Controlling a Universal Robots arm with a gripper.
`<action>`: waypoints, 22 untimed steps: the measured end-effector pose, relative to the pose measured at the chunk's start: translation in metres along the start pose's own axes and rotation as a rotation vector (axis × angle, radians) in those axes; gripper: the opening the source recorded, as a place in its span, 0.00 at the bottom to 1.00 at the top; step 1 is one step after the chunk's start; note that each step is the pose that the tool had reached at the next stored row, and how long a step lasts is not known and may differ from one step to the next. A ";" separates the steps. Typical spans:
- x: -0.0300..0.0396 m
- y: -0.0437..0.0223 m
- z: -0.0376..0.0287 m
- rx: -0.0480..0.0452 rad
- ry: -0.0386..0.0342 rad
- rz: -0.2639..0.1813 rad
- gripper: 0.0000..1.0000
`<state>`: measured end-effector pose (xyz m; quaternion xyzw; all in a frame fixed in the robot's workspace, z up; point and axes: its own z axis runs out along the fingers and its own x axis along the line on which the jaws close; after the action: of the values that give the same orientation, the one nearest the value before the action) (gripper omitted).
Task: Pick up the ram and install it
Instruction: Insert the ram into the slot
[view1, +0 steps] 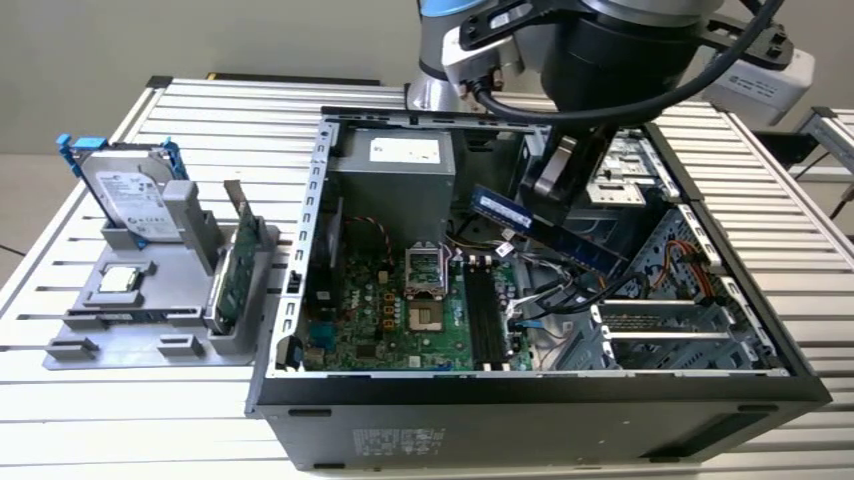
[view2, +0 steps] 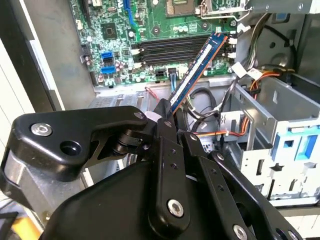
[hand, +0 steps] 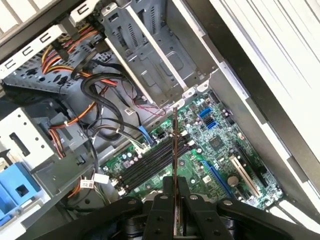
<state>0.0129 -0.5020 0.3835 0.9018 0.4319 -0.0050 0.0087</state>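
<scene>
Hovering over the open computer case (view1: 286, 300), the pincer (view1: 542, 200) is clamped shut on the ram (view1: 574, 240), and the grip looks firm. In both wrist views the two black fingers squeeze flat against the stick's faces near the middle, and one end juts out ahead of them. The second wrist view shows the ram (view2: 197, 67) side-on, blue-green with a pale label, one end reaching over the green motherboard (view2: 115, 35) toward the black memory slots (view2: 170, 47). The first wrist view catches the ram (hand: 175, 145) edge-on, a thin line rising out of the pincer (hand: 175, 187), with the slots (hand: 150, 162) beneath it. It is in the air, slanted, clear of the board.

Over on the exterior view's left, a grey holder (view1: 120, 315) sits on the slatted worktop (view1: 200, 110), close beside the case. A silver hard drive (view1: 134, 200) with a blue bracket stands upright in it, and beside that a green circuit card (view1: 230, 275).
</scene>
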 end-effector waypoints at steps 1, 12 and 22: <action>0.0000 0.0000 0.0001 0.0002 -0.0001 0.012 0.00; 0.0000 0.0000 0.0007 0.0023 -0.0017 0.145 0.00; 0.0001 0.0000 0.0013 0.0043 -0.0031 0.266 0.00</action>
<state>0.0129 -0.5020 0.3822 0.9511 0.3087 -0.0062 0.0080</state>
